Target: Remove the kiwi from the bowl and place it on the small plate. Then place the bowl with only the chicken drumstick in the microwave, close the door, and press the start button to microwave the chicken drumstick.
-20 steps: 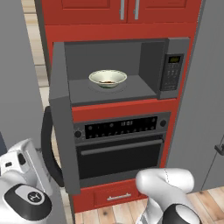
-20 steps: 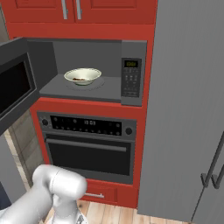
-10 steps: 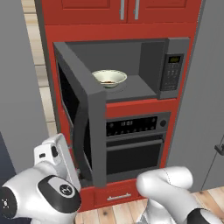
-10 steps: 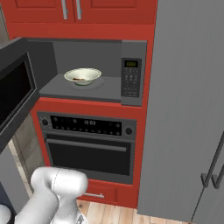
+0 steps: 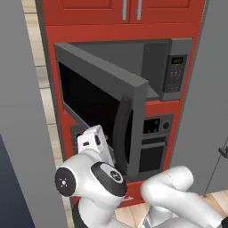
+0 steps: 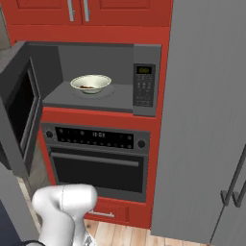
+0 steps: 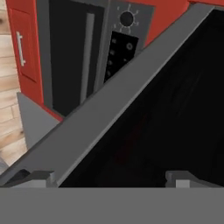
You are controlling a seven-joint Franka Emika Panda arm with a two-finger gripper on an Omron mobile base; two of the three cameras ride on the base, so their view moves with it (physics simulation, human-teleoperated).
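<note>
The white bowl [image 6: 91,83] sits inside the microwave [image 6: 101,77] with a brown piece, the chicken drumstick [image 6: 88,87], in it. The microwave door [image 5: 104,107] stands about half open and hides the bowl in the left base view. The same door [image 6: 20,113] shows at the left of the right base view. My gripper [image 7: 110,178] is open, right up against the door's grey frame [image 7: 100,113] and dark glass, with nothing held. The arm's white hand [image 5: 94,141] is low in front of the door's outer face. The control panel [image 6: 144,85] is on the microwave's right. The kiwi and small plate are out of view.
A built-in oven [image 6: 98,161] with a handle sits under the microwave, and red cabinets [image 5: 129,11] hang above. A tall grey fridge panel [image 6: 206,120] stands to the right. Another grey panel [image 5: 22,111] rises at the left. Wooden floor lies below.
The microwave door has swung from wide open to about half shut. My arm has risen and moved in front of the door with the gripper staying open.
</note>
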